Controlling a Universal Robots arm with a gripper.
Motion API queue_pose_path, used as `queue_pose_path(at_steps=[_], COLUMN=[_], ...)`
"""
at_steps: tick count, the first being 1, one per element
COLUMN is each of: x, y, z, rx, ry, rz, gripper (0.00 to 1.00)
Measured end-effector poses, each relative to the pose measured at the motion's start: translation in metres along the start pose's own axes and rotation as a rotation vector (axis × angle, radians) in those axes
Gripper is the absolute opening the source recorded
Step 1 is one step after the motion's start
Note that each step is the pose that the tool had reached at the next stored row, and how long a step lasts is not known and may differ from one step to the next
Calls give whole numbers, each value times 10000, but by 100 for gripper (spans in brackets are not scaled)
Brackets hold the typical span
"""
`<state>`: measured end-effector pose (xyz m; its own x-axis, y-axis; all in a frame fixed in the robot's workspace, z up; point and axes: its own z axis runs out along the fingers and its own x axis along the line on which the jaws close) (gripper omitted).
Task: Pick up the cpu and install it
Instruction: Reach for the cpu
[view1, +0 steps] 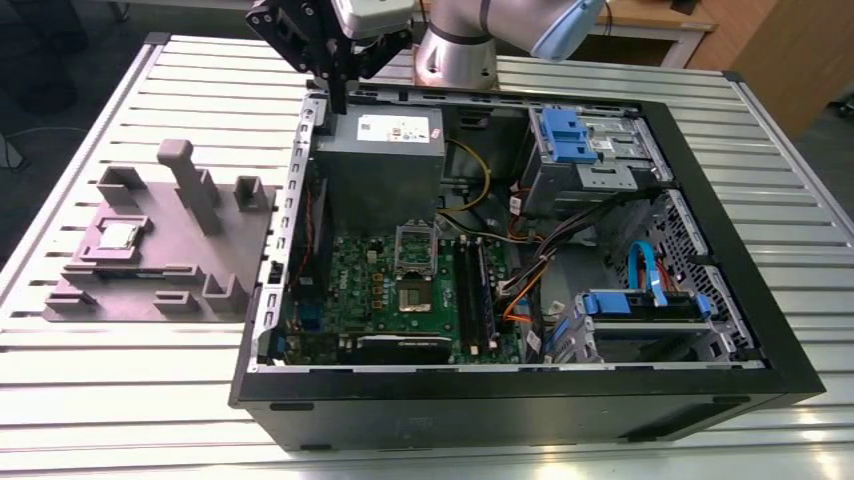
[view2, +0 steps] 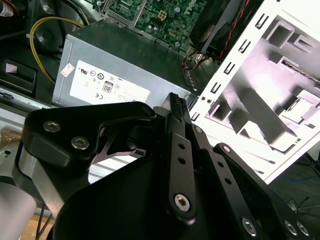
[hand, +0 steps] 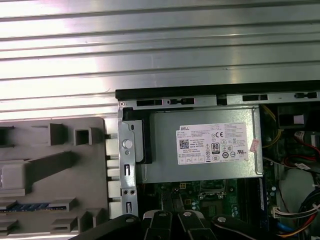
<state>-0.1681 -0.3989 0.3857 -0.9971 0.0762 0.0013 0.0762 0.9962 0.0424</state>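
Your exterior view shows the cpu (view1: 118, 236) at eight o'clock from the jaws, well apart; the second wrist view shows them seemingly closed, empty.

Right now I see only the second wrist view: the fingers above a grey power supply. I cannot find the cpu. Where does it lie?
Observer: In the exterior view the cpu lies flat on the grey fixture, on the table outside the computer case, at the exterior view's left.
Operator: And the gripper, is it near it?
Observer: No. The gripper hangs over the case's rear rim beside the power supply, clearly apart from the cpu.
Operator: Where is the socket?
Observer: The silver socket frame sits on the green motherboard, next to the power supply, on its side nearer the exterior camera.
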Motion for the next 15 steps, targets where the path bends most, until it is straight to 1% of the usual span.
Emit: queue_pose_path(at_steps=[15], x=[31], y=[-3], z=[6], rx=[1], ry=[16], rz=[1], gripper=[10])
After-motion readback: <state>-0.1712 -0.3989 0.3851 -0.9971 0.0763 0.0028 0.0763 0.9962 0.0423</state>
